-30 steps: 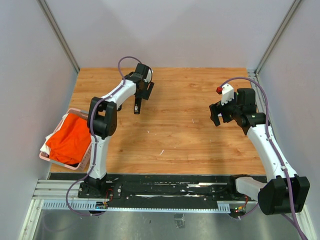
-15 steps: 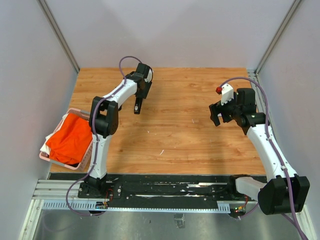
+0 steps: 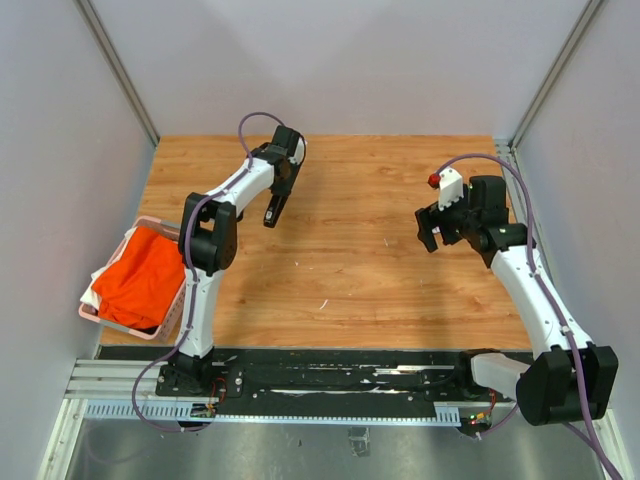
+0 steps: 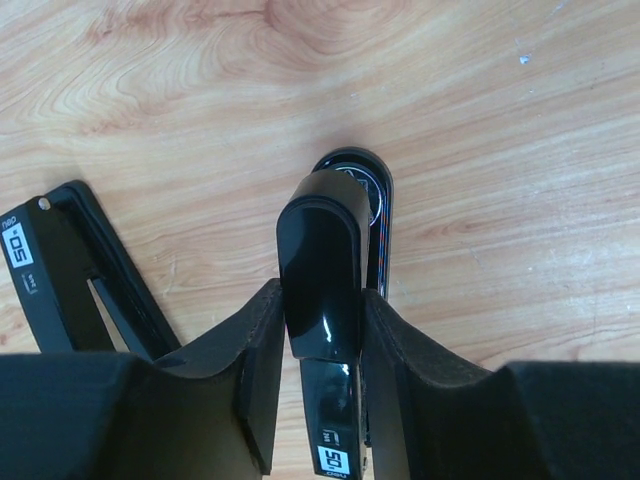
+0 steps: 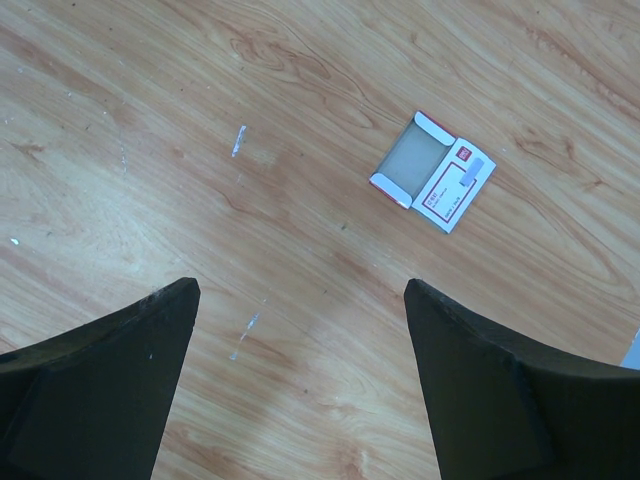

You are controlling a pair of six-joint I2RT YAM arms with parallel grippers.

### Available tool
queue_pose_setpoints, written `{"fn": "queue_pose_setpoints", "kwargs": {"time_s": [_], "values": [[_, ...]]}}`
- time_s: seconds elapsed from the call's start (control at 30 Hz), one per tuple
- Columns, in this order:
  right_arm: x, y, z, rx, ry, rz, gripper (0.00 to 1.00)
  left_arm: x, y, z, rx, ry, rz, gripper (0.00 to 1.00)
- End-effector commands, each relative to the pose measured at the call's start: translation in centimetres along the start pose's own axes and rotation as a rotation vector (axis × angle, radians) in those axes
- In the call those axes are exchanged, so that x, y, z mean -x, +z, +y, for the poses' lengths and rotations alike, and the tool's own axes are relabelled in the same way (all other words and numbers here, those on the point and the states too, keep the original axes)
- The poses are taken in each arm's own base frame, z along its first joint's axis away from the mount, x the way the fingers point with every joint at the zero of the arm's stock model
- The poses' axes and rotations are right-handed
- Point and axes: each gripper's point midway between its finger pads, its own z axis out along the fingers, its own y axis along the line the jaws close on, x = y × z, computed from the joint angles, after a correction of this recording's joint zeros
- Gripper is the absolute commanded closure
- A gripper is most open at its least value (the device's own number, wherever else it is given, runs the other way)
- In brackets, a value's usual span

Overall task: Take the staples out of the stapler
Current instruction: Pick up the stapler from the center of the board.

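Observation:
The black stapler [image 4: 320, 260] stands on the wooden table at the back left, its glossy top arm raised over its base [image 4: 372, 200]. My left gripper [image 4: 320, 295] is shut on that top arm, both pads pressed against its sides. From above the stapler [image 3: 271, 210] shows as a dark bar under the left gripper [image 3: 277, 190]. Tiny silvery staples [image 5: 239, 140] [image 5: 246, 330] lie loose on the wood below my right gripper [image 5: 300, 290], which hovers open and empty at the right [image 3: 430, 228]. Whether staples are inside the stapler is hidden.
A small white-and-red box [image 5: 432, 171] lies flat on the table beneath the right arm. A second black stapler with a white label [image 4: 70, 275] lies left of the stapler. A pink basket with orange cloth [image 3: 140, 278] sits at the left edge.
The left jaws have closed in from wide apart onto the stapler, which now tilts slightly. The right arm has drifted a little to the left, still open.

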Motion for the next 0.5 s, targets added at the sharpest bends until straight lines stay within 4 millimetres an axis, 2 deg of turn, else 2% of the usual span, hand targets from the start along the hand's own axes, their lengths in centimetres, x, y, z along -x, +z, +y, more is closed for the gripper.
{"fn": "queue_pose_setpoints", "kwargs": {"time_s": [0.0,0.03,0.07,0.1,0.23,0.47], "values": [[0.2,0.5,1.1,0.044,-0.006,-0.015,0.14,0.8,-0.6,-2.0,-0.103,0.032,-0.027,0.81],[0.3,0.5,1.2,0.047,-0.009,-0.02,0.14,1.0,-0.8,-2.4,-0.132,0.041,-0.037,0.86],[0.5,0.5,1.3,0.051,-0.014,-0.029,0.14,1.1,-1.1,-2.9,-0.16,0.052,-0.047,0.96],[0.6,0.5,1.4,0.055,-0.018,-0.038,0.14,1.1,-1.4,-3.2,-0.185,0.061,-0.051,0.99],[1.5,0.7,2.2,0.097,-0.019,-0.084,0.14,1.4,-2.9,-5.3,-0.307,0.13,-0.103,1.0],[3.8,1.8,5.5,0.308,0.048,-0.181,0.13,1.0,-5.2,-9.3,-0.452,0.26,-0.198,1.0]]}}
